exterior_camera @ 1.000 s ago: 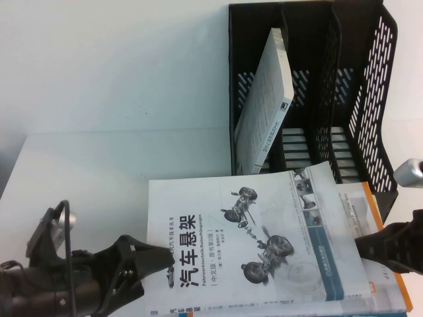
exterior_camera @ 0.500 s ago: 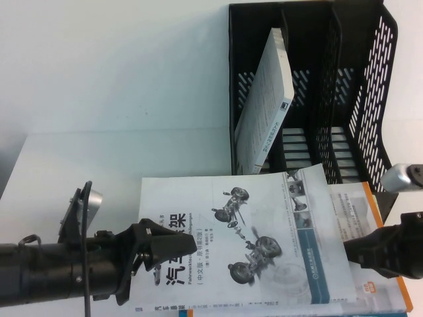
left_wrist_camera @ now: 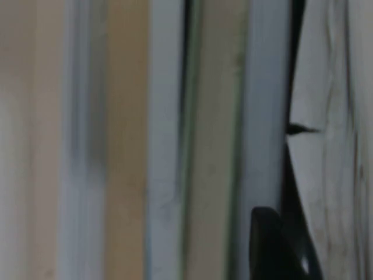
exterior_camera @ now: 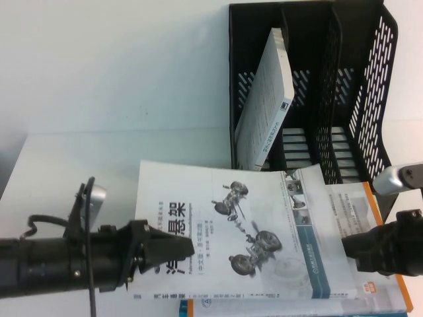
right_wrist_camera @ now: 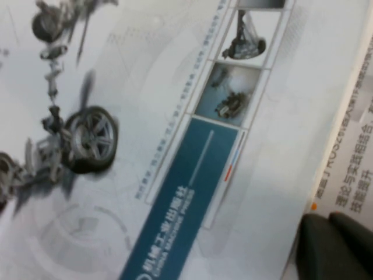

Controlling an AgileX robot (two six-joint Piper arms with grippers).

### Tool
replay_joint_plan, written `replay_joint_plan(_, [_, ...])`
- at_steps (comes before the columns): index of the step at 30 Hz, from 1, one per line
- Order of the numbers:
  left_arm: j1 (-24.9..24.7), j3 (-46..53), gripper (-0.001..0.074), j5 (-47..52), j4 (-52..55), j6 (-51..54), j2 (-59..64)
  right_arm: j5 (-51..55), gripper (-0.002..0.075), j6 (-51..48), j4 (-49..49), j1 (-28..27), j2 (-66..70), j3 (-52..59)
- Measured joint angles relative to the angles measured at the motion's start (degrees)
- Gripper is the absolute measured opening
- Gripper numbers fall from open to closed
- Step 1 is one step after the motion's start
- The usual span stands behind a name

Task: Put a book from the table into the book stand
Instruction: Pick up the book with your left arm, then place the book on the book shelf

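The book (exterior_camera: 264, 218), white-grey with a black Chinese title and a car suspension drawing, lies tilted on top of a stack at the front of the table (exterior_camera: 79, 172). My left gripper (exterior_camera: 188, 251) reaches over the book's left edge and its fingers are closing on it. The left wrist view shows page edges close up and one dark finger (left_wrist_camera: 271, 239). My right gripper (exterior_camera: 347, 251) is shut, its tips against the book's right edge. The right wrist view shows the cover (right_wrist_camera: 145, 146) and the closed fingertips (right_wrist_camera: 335, 245). The black book stand (exterior_camera: 377, 99) is at the back right.
A pale grey-white book (exterior_camera: 264, 99) leans in the stand's left slot; the other two slots hold nothing. The orange-edged ROS2 book (exterior_camera: 401, 283) lies under the right gripper and also shows in the right wrist view (right_wrist_camera: 349, 116). Another book edge shows along the front.
The left gripper moved right onto the book's left edge and its fingers are partly closed. The book shifted left and up in view. The right gripper moved slightly left against the book.
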Motion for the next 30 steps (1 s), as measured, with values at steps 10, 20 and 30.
replay_joint_plan(10, [8.2, -8.3, 0.0111, 11.3, 2.7, -6.6, 0.0, -0.5, 0.0009, -0.1, -3.6, 0.1, 0.0, -0.1])
replay_joint_plan(20, [8.3, -21.0, 0.0113, 11.8, 10.8, -14.1, -0.8, -0.6, 0.0009, -0.2, -4.0, 0.1, 0.0, -0.1])
replay_joint_plan(30, [8.3, -37.4, 0.0113, 14.2, 22.3, -25.9, -4.6, -3.6, 0.0009, -0.2, -6.0, 0.1, -4.1, 0.2])
